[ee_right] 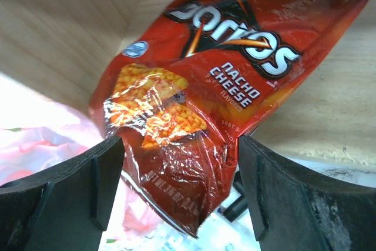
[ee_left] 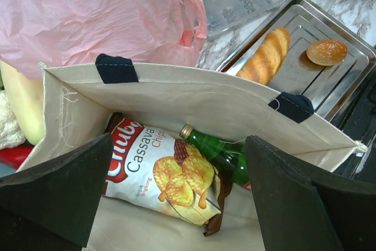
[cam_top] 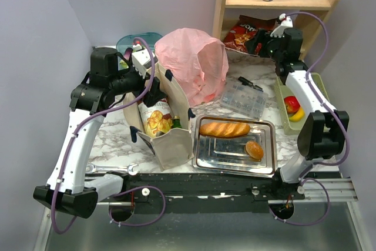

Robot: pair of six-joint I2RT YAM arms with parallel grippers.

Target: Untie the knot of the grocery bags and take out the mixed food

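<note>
Above canvas tote (ee_left: 176, 98), left fingers (ee_left: 53, 192) spread, empty; right fingers (ee_right: 59, 198) spread astride glossy red chip bag (ee_right: 200, 86).

White arms (cam_top: 73, 145), black joints (cam_top: 320, 133), purple cables (cam_top: 154, 69), black fingers (ee_left: 53, 192).

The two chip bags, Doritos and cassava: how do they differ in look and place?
The Doritos bag is red and sits in the wooden shelf; the cassava bag is mostly white and lies inside the canvas tote, beside a green bottle. Both fronts picture chips.
</note>
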